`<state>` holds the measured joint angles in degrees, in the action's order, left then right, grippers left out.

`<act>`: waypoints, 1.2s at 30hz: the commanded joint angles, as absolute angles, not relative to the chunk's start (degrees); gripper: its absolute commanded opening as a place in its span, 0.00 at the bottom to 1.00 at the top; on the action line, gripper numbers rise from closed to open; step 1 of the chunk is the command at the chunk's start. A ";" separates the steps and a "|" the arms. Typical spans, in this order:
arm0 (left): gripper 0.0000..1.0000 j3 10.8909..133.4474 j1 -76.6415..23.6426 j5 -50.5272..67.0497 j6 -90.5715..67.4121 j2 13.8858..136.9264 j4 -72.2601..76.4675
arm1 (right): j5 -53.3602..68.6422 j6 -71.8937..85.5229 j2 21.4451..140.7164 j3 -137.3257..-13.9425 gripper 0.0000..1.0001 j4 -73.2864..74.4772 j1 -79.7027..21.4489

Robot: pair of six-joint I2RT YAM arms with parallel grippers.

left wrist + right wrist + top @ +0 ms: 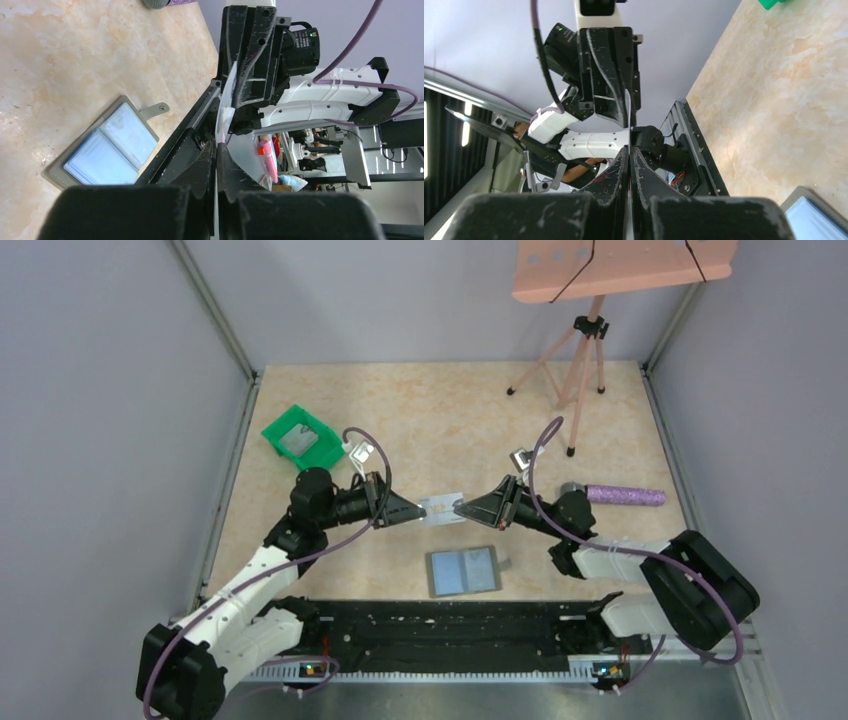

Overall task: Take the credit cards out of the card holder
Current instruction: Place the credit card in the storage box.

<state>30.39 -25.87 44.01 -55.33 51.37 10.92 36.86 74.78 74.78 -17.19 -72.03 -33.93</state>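
Above the middle of the tabletop (440, 420), clear of its surface: one credit card (440, 508) spans the gap between my two tools. Left tool (417, 510) pinched shut on the card's left end; right tool (464, 507) pinched shut on its right end; the tips face each other, nearly nose to nose. The card's long axis runs left to right, in line with both tools; it shows edge-on in both wrist views. Card holder (463, 572) lies open and flat on the tabletop, near of the card and slightly right, touched by neither tool. Cannot tell whether more cards sit in its pockets. Judgement: this is a handover, and only one grip can carry the card on. Green bin (300, 437) lies far-left, on the left arm's side and well apart from the right arm; if the card goes there, the right tool lets go and backs off rightward along the card's axis. Risk: both pulling at once bends the card.
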 commanded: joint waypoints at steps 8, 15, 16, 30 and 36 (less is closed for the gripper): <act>0.00 31.82 -26.02 34.60 -49.90 49.45 6.42 | 35.46 71.59 75.39 -15.59 0.27 -74.10 -33.67; 0.00 36.55 -21.68 28.62 -41.85 50.13 -5.34 | 32.82 62.41 63.48 -16.55 0.78 -55.44 -33.57; 0.00 37.07 -20.62 27.88 -41.19 50.54 -6.20 | 32.20 60.36 61.15 -17.19 0.79 -50.86 -33.59; 0.00 43.98 7.59 26.49 -36.89 60.88 -9.35 | 22.45 44.49 37.31 -21.89 0.90 -13.78 -33.57; 0.00 49.38 16.46 26.63 -36.96 68.03 -9.31 | 24.56 42.07 40.25 -23.79 0.90 -11.98 -33.57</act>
<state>44.93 12.86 26.44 -38.33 64.99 -10.98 23.83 45.19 38.85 -20.03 -14.90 -33.93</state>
